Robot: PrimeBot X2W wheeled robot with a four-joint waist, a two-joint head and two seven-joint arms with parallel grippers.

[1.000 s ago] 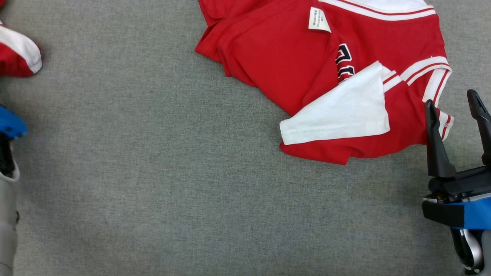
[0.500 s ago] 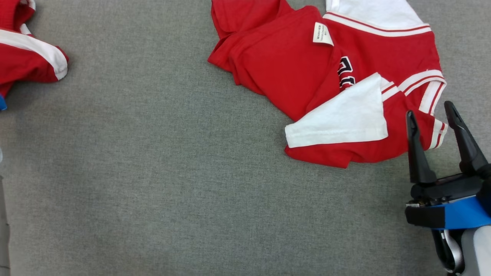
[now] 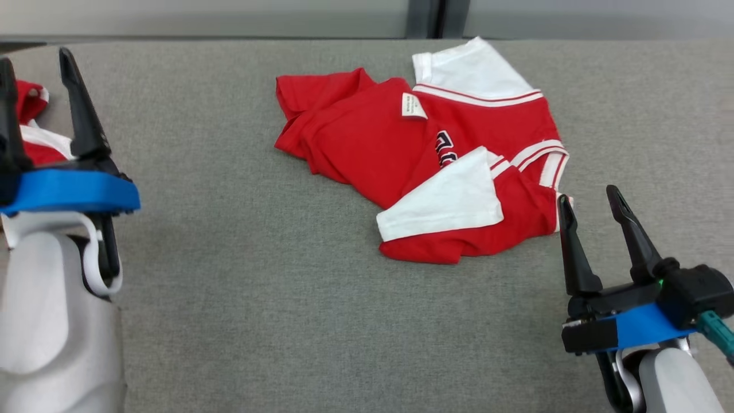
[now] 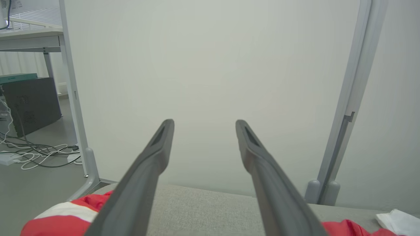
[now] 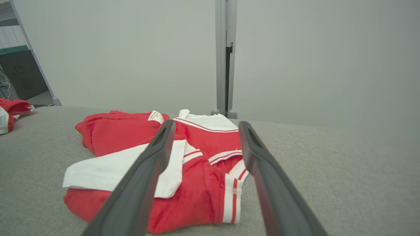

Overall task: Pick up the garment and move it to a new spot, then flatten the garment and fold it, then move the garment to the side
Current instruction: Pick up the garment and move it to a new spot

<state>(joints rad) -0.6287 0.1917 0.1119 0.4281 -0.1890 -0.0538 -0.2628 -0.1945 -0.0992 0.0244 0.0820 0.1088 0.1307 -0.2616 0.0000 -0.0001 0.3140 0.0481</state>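
A crumpled red and white garment (image 3: pixel 367 143) with a small label lies on the grey table (image 3: pixel 229 275), right of centre. It also shows in the right wrist view (image 5: pixel 118 131). My right gripper (image 3: pixel 588 193) is open and empty, just off the garment's near right corner, fingers pointing at it (image 5: pixel 206 123). A second red and white garment (image 3: pixel 43 154) lies bunched at the table's far left. My left gripper (image 3: pixel 34 56) stands open above it with nothing between the fingers (image 4: pixel 204 122); the red cloth (image 4: pixel 65 219) lies below them.
A pale partition wall runs behind the table's far edge, with a grey post (image 5: pixel 223 55) behind the middle garment. Beyond the table's left end lie cables on the floor (image 4: pixel 32 154) and a dark box (image 4: pixel 29 105).
The head camera has tilted up, bringing the table's far edge into view. My left gripper has opened off the cloth at the far left and risen above it. My right gripper stays open.
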